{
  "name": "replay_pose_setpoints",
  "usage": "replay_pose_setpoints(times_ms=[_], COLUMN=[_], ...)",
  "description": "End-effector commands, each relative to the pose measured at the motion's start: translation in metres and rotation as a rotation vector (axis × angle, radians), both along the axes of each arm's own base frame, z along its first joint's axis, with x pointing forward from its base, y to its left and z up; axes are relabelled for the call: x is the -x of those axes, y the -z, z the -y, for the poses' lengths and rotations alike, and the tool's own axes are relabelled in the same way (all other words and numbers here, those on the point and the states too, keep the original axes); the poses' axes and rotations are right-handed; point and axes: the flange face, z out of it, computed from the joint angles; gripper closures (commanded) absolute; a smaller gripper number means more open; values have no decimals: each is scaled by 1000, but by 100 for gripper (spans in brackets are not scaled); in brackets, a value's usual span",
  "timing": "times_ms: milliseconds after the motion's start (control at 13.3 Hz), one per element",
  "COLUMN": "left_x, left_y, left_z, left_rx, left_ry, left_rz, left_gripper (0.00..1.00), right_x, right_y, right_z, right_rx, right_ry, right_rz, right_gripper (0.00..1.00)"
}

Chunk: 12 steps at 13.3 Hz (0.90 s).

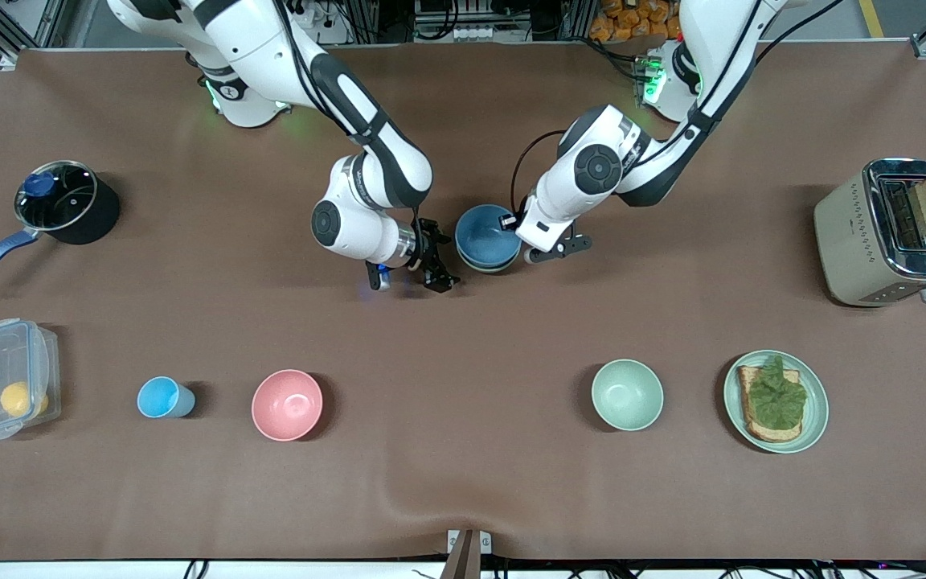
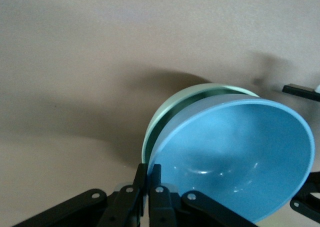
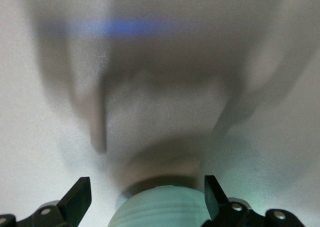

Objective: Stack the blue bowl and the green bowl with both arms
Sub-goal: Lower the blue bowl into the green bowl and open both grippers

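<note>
The blue bowl (image 1: 485, 233) sits inside the green bowl (image 1: 487, 268) at the middle of the table; only the green rim shows under it. My left gripper (image 1: 510, 221) is shut on the blue bowl's rim at the side toward the left arm's end. In the left wrist view its fingers (image 2: 148, 187) pinch the blue bowl's (image 2: 235, 157) rim, with the green bowl (image 2: 162, 122) beneath. My right gripper (image 1: 436, 259) is open beside the bowls, toward the right arm's end. In the right wrist view its gripper (image 3: 145, 197) has both open fingers outside the green bowl, with the bowl ahead of the gap between them, without touching it.
Nearer the front camera stand a pink bowl (image 1: 287, 404), a light-blue cup (image 1: 162, 397), a mint-green bowl (image 1: 627, 394) and a plate (image 1: 815, 418) with toast. A clear box (image 1: 3, 378), a lidded pot (image 1: 61, 201) and a toaster (image 1: 885, 233) stand toward the table's ends.
</note>
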Motion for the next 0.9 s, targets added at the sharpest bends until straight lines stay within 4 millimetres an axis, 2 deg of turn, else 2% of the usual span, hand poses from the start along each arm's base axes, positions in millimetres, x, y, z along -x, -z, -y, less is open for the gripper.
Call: replay_pose_setpoints(times_ms=[0,302,377,452,528,603,829], left_x=[0,0,0,0,-2,-3,-9], left_y=[7,7,7,6,7,9,-2], left_z=[-1,1,1,2,0,-1,0], left_rx=[10,12,12,13,13,13,14], left_ry=[-49,-49,-49,-49,-54,-59,-94], left_rz=[-29,-29,-29,-28,-30,-34,-21], left_gripper=[100,100,89,66,25,0,0], right_x=[0,0,0,0,0,-1,-4], right_y=[1,1,1,1,1,1,0], right_z=[-5,-5,-5,-5,-5,-4,0], right_rx=[-15,-15,-15,-16,-16,-15,-16], right_ry=[6,3,4,3,3,3,6], right_rz=[1,-1,-2,-3,-1,-2,0], right_gripper=[0,0,0,0,0,0,0])
